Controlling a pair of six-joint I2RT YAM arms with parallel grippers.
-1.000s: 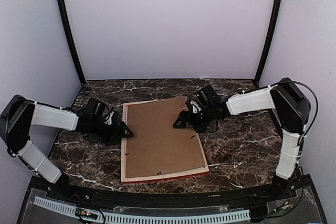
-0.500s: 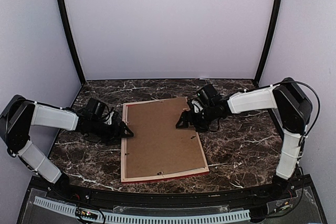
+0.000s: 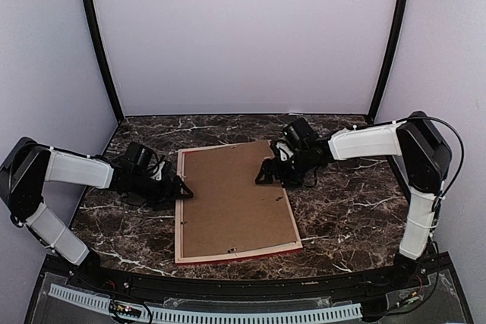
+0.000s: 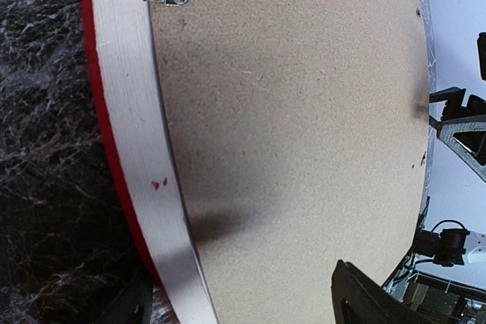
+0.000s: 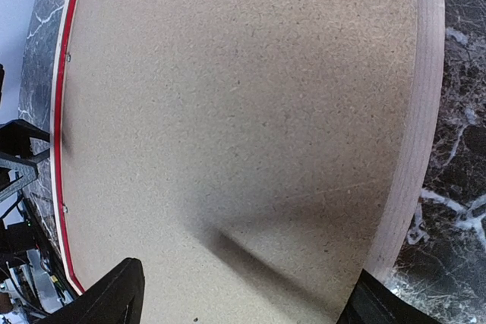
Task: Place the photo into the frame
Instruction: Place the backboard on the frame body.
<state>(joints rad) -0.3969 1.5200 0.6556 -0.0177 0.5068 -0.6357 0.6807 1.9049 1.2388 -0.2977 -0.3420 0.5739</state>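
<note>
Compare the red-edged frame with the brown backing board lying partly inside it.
Colour: the frame shows pale bare wood with a red outer edge, while the backing board is plain speckled brown.
Shape: the frame is a thin border, and the backing board is a broad solid sheet.
Size: the frame is larger but the backing board overlaps it at the back right corner.
Both are rectangular and lie flat on the marble table.

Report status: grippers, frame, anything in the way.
Left gripper open over left rail, right gripper open over right edge. The frame lies face down, backing board partly in it; photo not visible. Nothing in the way.
</note>
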